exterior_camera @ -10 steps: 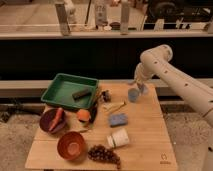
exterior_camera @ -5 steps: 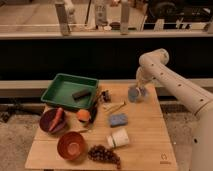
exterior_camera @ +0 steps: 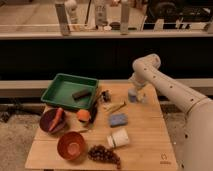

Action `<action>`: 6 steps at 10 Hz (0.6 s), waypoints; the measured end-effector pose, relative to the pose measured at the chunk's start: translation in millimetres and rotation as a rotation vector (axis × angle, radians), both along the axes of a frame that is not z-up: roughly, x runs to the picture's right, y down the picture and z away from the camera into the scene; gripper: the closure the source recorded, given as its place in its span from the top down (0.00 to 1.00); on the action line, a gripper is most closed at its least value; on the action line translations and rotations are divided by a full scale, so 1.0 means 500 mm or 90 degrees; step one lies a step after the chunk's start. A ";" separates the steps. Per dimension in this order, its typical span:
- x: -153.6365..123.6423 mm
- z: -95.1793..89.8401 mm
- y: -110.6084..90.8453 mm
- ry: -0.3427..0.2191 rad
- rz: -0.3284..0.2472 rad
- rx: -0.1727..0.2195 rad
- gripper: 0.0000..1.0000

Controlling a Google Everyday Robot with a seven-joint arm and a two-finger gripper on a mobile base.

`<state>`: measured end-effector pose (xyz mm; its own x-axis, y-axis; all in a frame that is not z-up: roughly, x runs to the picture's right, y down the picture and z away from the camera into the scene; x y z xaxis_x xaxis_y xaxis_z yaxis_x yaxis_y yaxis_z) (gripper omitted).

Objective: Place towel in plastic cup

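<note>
Camera view: gripper [exterior_camera: 136,93] is hovering low at the far right of the table [exterior_camera: 150,150], over a pale bluish cup [exterior_camera: 132,96]; whether it is grasping anything, cannot tell. Towel [exterior_camera: 118,119] is lying mid-table, apart from it.

Risks, as judged: the light cup is standing near the edge, so a nudge could be tipping it off; limp cloth could be snagging on the rim.

Towel: soft, blue, folded square. Cup: smooth, small, upright.
</note>
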<state>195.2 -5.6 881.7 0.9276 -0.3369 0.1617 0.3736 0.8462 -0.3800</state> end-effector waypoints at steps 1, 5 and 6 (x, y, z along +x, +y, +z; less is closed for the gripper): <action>-0.002 -0.006 0.002 0.000 -0.011 0.002 0.80; -0.008 -0.016 0.002 0.000 -0.028 0.008 0.80; -0.009 -0.015 0.002 0.000 -0.028 0.007 0.80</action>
<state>191.0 -4.5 873.9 0.9119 -0.3789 0.1576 0.4103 0.8335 -0.3702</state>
